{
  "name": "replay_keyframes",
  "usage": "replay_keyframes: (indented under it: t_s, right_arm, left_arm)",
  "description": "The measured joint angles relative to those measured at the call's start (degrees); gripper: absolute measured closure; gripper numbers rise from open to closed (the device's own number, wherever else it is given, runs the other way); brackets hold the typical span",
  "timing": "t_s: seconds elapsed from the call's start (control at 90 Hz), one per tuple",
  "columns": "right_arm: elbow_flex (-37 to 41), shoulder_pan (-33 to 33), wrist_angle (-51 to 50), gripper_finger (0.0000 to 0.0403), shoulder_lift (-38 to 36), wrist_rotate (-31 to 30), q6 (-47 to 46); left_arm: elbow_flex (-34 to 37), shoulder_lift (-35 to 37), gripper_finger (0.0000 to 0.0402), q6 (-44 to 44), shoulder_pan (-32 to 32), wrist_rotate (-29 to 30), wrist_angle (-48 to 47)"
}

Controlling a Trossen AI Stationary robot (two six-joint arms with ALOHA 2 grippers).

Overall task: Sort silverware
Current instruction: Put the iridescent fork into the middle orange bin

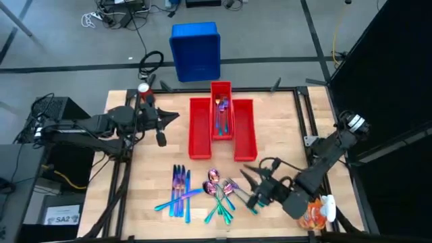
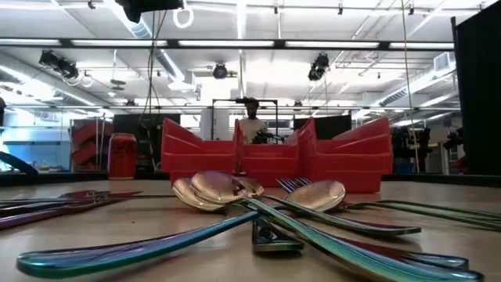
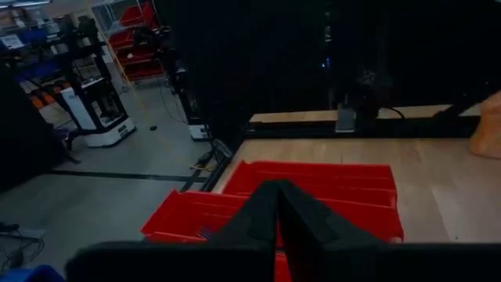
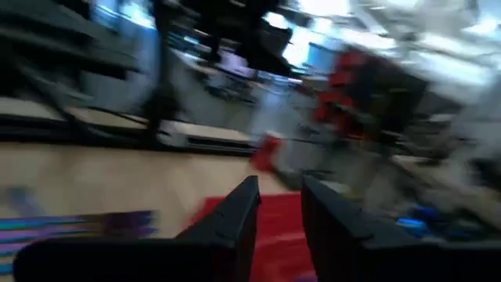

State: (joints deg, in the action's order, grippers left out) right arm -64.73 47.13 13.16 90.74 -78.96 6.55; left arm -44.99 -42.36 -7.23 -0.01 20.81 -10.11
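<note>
Three long red bins (image 1: 244, 131) stand side by side at the table's far middle; the middle one holds a few pieces of silverware (image 1: 221, 111). More silverware lies loose on the near part of the table: knives (image 1: 179, 192) on the left, spoons and forks (image 1: 219, 192) heaped beside them, spoon bowls (image 2: 227, 188) toward the bins. My right gripper (image 1: 248, 187) is open just right of that heap, with nothing between its fingers (image 4: 235, 215). My left gripper (image 1: 165, 123) is shut and hovers left of the bins (image 3: 313, 184), holding nothing.
A blue crate (image 1: 196, 50) sits on the floor beyond the far edge. A red can (image 2: 121, 157) stands at the far left of the table. An orange-and-white object (image 1: 317, 212) lies at the near right corner. A person (image 2: 250, 125) stands behind the table.
</note>
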Motion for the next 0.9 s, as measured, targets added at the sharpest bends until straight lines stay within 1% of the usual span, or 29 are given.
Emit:
replay_keyframes:
  t_s: [0.089, 0.167, 0.211, 0.289, 0.333, 0.367, 0.4, 0.467, 0.567, 0.622, 0.778, 0.9]
  right_arm:
    - [0.0, 0.85, -2.17, 0.0317, 0.0, 8.0, -8.66]
    - [-0.04, -0.37, -7.52, 0.0314, 0.0, 17.2, -19.64]
    - [-0.04, -1.87, -12.24, 0.0314, 0.0, 23.89, -27.33]
    - [-0.04, -5.6, -20.88, 0.0315, 0.02, 38.19, -42.15]
    - [-0.04, -7.88, -25.37, 0.0316, 0.05, 45.45, -48.6]
    - [-0.04, -9.35, -28.29, 0.0317, 0.55, 49.67, -52.15]
    - [-0.04, -10.61, -30.44, 0.0318, 1.1, 52.43, -54.45]
    - [0.04, -12.2, -33.73, 0.0319, 2.35, 54.46, -55.93]
    - [0.01, -13.98, -34.2, 0.0321, 3.54, 59.72, -56.64]
    - [-0.04, -14.68, -34.1, 0.0321, 4.62, 61.68, -56.43]
    - [-0.02, -15.53, -34.73, 0.0321, 7.62, 65.28, -57.11]
    - [-0.11, -15.49, -36.46, 0.0328, 9.5, 65.57, -60.26]
  left_arm:
    - [0.0, 0.01, 0.0401, 0.01, 0.0, 0.0, 0.0]
    - [0.0, 0.01, 0.0401, -0.01, -0.02, -0.01, 0.0]
    - [0.0, -0.01, 0.0401, 0.01, -0.01, -0.01, -0.02]
    - [0.0, 0.01, 0.0402, 0.01, 0.0, 0.01, 0.01]
    - [0.0, -0.01, 0.0401, 0.01, 0.0, -0.01, 0.0]
    - [0.0, 0.01, 0.0401, 0.01, -0.01, -0.01, -0.02]
    - [0.0, 0.0, 0.0401, 0.01, -0.02, 0.0, 0.0]
    - [0.0, -0.01, 0.0401, 0.0, -0.02, 0.01, 0.06]
    - [0.0, 0.01, 0.0402, 0.01, -0.02, 0.01, 0.34]
    - [0.0, 0.01, 0.0402, 0.01, -0.03, -0.01, 0.34]
    - [0.0, 0.01, 0.0401, -0.01, -0.04, -0.01, 0.39]
    - [0.0, 0.01, 0.0402, 0.01, -0.04, -0.01, 0.42]
